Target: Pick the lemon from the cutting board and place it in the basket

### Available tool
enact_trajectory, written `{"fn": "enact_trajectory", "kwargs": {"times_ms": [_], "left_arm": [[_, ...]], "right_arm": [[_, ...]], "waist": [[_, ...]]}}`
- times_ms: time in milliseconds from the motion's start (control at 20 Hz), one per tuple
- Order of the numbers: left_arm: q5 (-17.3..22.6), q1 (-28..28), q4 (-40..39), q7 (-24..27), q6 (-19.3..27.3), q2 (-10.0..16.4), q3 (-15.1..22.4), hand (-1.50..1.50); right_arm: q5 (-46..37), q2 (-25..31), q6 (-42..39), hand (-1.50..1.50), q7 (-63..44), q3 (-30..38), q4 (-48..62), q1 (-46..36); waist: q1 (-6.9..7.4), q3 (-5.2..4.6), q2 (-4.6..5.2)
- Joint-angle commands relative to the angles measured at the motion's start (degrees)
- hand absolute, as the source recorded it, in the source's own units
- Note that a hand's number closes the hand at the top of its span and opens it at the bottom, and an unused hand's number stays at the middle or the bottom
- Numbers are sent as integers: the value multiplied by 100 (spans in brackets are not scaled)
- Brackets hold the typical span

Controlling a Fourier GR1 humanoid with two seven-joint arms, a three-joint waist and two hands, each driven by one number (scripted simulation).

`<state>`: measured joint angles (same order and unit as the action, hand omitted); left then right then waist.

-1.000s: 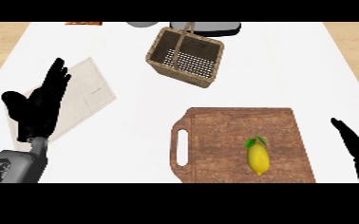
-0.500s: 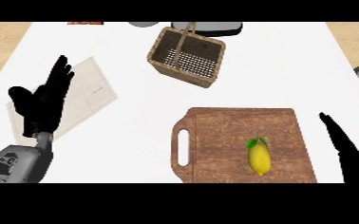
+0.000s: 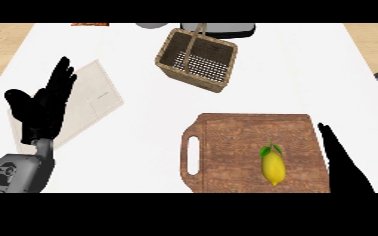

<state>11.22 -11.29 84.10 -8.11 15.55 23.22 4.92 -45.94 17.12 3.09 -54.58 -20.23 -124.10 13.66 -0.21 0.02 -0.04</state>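
The yellow lemon (image 3: 274,166) lies ungrasped on the brown wooden cutting board (image 3: 229,150), so the whole task is left to do. At the board's right edge the right robot hand (image 3: 343,165) is straight-fingered and empty. Left of the board the left robot hand (image 3: 44,105) rests open. Beyond the board stands the square wicker basket (image 3: 197,60).

Kitchen. White bench (image 3: 295,75), wood floor (image 3: 15,30) showing past its far corners. On the bench: handled wooden cutting board (image 3: 229,150) carrying a leafy lemon (image 3: 274,167), a wicker basket (image 3: 190,76), and grey cookware (image 3: 229,29) cut off at the far edge.
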Motion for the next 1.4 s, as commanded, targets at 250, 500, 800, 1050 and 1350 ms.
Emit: {"fn": "enact_trajectory", "kwargs": {"times_ms": [250, 500, 800, 1050, 1350], "left_arm": [[-231, 9, -259, 177, -431, -217, -420, 0], [-492, -66, 154, -281, -300, -408, -380, 0], [-668, -63, -237, 113, -466, -629, -566, 0], [-645, 56, 337, -367, -600, -588, -677, 0], [-922, 95, 193, -209, -534, -906, -598, 0]], "right_arm": [[-537, -236, 615, -150, 807, -58, 275, 631], [-719, -581, 700, -150, 795, -321, 491, 524], [-798, -704, 1074, -150, 1185, -279, 987, 549], [-924, -889, 681, -150, 781, 22, 1242, -67], [-1288, -942, 927, -150, 855, -296, 1327, 546]], "waist": [[-13, -2, 0], [-4, -1, 0], [-8, -1, 3], [18, -1, 2], [-4, -2, 0]]}}
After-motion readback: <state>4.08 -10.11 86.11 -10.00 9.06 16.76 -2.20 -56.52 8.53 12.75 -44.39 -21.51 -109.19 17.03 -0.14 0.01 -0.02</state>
